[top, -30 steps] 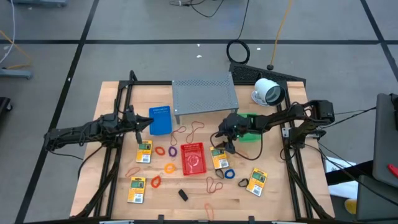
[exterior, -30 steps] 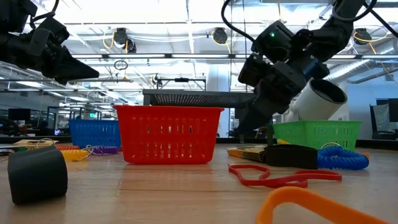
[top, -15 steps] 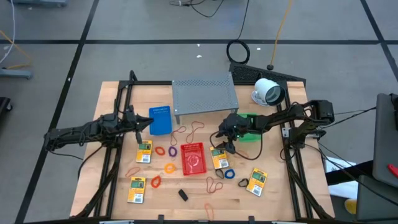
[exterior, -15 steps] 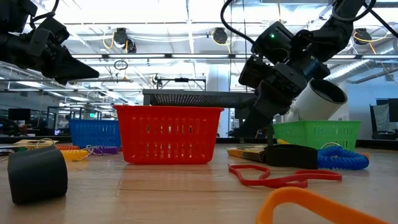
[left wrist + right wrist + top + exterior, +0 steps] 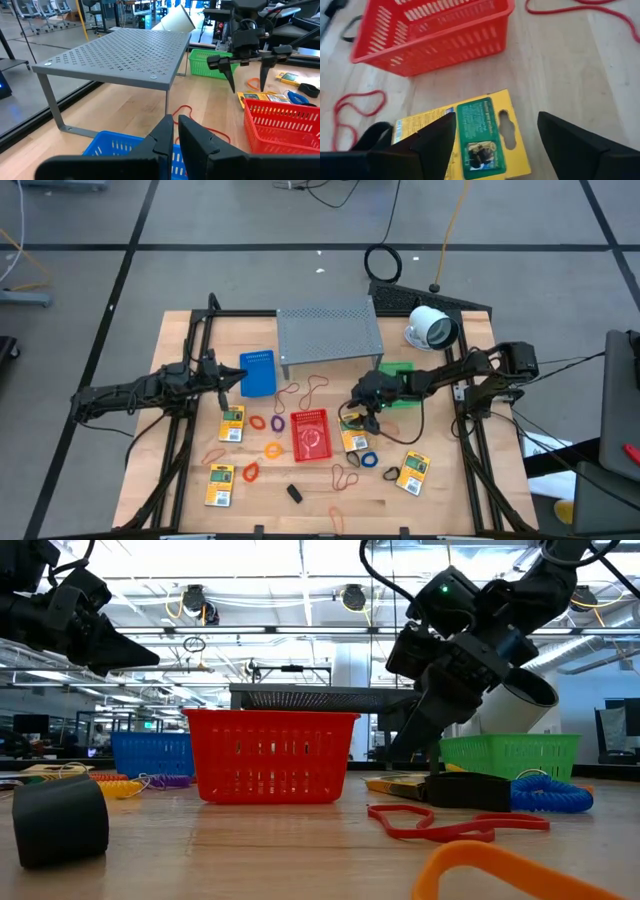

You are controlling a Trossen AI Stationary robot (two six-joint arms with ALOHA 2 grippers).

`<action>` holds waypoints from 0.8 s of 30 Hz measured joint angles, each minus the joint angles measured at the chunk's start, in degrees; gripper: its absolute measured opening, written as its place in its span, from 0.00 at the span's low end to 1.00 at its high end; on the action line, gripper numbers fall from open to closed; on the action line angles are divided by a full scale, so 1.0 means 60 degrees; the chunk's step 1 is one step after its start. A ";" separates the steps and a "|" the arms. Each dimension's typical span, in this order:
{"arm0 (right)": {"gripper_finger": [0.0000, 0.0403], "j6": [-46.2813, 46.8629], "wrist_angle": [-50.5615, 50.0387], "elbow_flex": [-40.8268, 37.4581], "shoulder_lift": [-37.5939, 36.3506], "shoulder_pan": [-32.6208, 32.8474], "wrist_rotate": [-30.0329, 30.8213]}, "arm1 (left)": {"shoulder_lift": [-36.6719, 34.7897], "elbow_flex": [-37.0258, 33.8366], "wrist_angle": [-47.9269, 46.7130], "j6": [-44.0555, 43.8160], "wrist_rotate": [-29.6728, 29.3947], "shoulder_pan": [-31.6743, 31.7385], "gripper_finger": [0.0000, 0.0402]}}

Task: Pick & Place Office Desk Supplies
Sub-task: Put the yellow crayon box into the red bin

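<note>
Yellow packet [image 5: 470, 137] between right gripper [image 5: 495, 142] fingers

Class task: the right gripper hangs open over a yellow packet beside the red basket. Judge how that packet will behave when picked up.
The yellow packet lies flat and thin, so it probably feels light and may flex. Flush on the wooden table, its edges could be hard for the right gripper to catch; it might slide.

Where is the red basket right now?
The red basket sits near the middle of the table in the high view, with a yellow packet just to its right, below the open right gripper.
</note>
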 joint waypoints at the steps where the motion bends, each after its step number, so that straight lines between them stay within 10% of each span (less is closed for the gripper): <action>1: 0.67 0.0024 -0.0010 0.0000 0.0000 0.0016 0.0081 | -0.0001 0.0000 0.0000 0.0000 0.0000 0.0000 0.09; 24: 0.66 0.0697 0.0228 0.0029 0.0973 -0.0003 -0.0277 | 0.0000 0.0000 0.0000 -0.0042 0.0016 0.0003 0.09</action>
